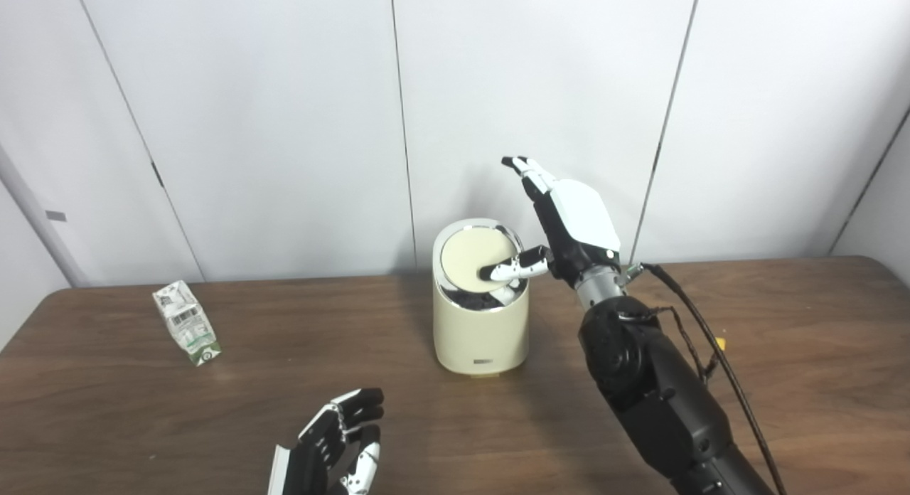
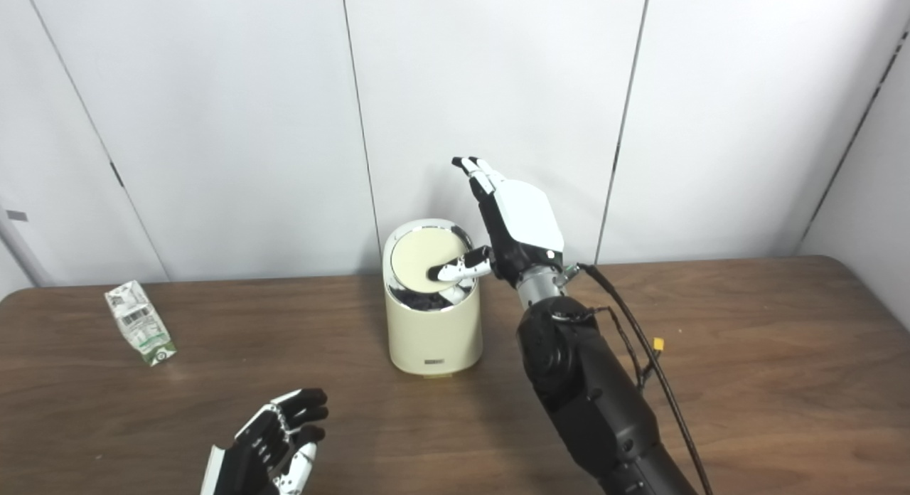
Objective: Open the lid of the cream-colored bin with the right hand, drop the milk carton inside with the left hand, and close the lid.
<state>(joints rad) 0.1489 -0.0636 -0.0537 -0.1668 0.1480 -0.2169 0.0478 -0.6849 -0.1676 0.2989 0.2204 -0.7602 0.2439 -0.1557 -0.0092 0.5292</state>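
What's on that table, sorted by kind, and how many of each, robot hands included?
Bins: 1, cream bin with its lid closed
Milk cartons: 1, carton lying far left
Robot hands: 2, left hand and right hand
Total: 4

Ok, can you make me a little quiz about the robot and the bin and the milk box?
1. True or false: the milk carton is already inside the cream bin.
2. Which hand touches the lid? A) left hand B) right hand C) neither
3. Fill in: the left hand holds ____.

Key:
1. False. The carton lies on the table, far left of the bin.
2. B. The right hand has its thumb on the closed lid, its fingers raised.
3. Nothing. It waits half-closed near the bottom edge.
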